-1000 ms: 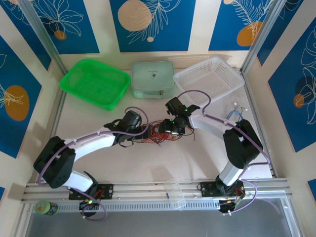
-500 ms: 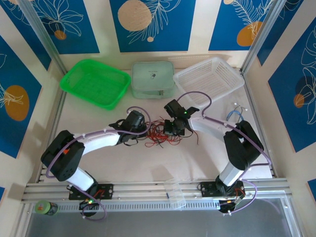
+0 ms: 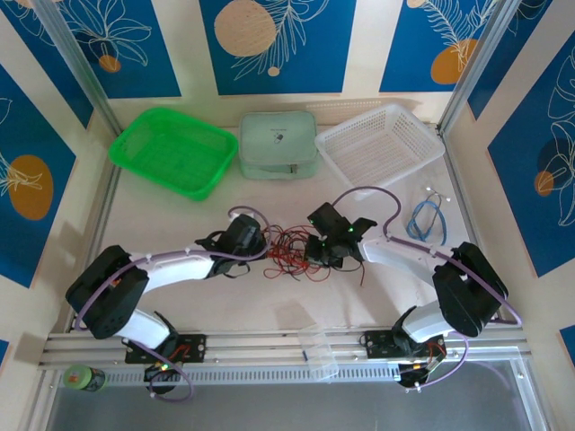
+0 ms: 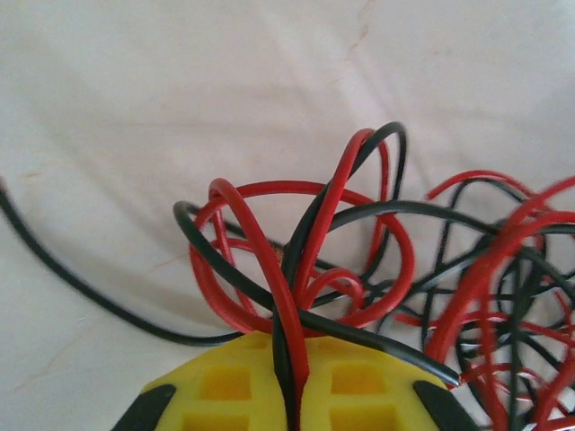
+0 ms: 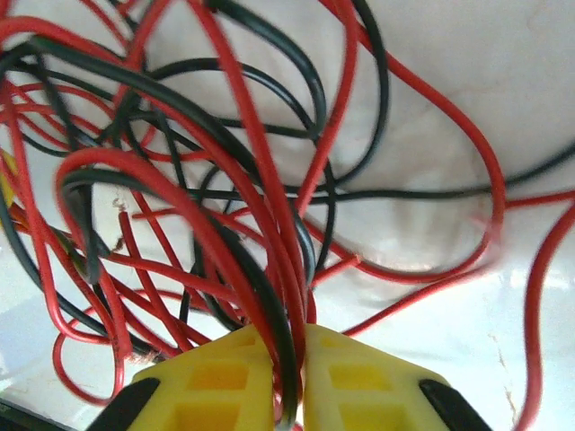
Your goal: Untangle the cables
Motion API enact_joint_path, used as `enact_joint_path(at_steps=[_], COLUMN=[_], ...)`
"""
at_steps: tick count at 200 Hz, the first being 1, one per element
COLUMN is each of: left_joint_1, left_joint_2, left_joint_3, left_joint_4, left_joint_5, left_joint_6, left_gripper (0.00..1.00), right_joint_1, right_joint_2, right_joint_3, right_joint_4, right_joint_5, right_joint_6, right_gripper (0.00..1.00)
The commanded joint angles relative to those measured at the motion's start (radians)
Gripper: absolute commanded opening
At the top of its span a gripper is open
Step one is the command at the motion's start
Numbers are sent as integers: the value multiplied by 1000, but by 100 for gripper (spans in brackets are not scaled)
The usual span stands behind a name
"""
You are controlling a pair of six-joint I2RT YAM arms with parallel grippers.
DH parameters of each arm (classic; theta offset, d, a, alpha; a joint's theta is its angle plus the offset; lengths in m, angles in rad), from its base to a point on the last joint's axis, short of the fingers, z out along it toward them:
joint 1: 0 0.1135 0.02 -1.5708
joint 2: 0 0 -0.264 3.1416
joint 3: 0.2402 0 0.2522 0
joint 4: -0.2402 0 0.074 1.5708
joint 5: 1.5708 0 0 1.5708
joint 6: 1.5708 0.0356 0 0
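Grip step: left gripper (image 4: 292, 352) nipped shut on two strands of the cables (image 3: 287, 243) mid-frame, right gripper (image 5: 290, 346) likewise on a bunch — next needs a slow pull apart, I reckon.

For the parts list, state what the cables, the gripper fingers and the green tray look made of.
The cables: smooth, slightly glossy red and black plastic insulation; probably metal inside, not clear here. The left gripper fingers: matte yellow moulded plastic or rubber, with square recesses. The green tray: bright plastic, judging by its perforated mesh walls.
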State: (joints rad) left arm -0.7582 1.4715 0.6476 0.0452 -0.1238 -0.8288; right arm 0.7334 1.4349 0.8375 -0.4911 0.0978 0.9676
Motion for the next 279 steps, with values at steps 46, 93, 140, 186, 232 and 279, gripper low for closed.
enact_joint_path(at_steps=[46, 93, 140, 186, 232, 279], left_joint_1=[-49, -50, -37, -21, -20, -19], left_joint_2=[-151, -227, -97, 48, 69, -35], left_joint_3=[-25, 74, 130, 101, 34, -89], left_joint_4=[-156, -236, -179, 9, 121, 135], left_joint_5=[-185, -226, -257, -187, -160, -172], left_joint_6=[33, 119, 153, 150, 136, 75], left_gripper=[64, 75, 78, 72, 28, 3], right_joint_1=[19, 1, -52, -15, 3, 0], right_joint_2=[-91, 16, 117, 99, 152, 220], right_joint_3=[162, 365, 250, 112, 38, 105], right_joint_4=[-312, -352, 21, 197, 309, 298], right_joint_5=[73, 40, -259, -182, -56, 71], right_joint_6=[-98, -202, 108, 423, 639, 628], right_gripper=[44, 64, 74, 75, 75, 45])
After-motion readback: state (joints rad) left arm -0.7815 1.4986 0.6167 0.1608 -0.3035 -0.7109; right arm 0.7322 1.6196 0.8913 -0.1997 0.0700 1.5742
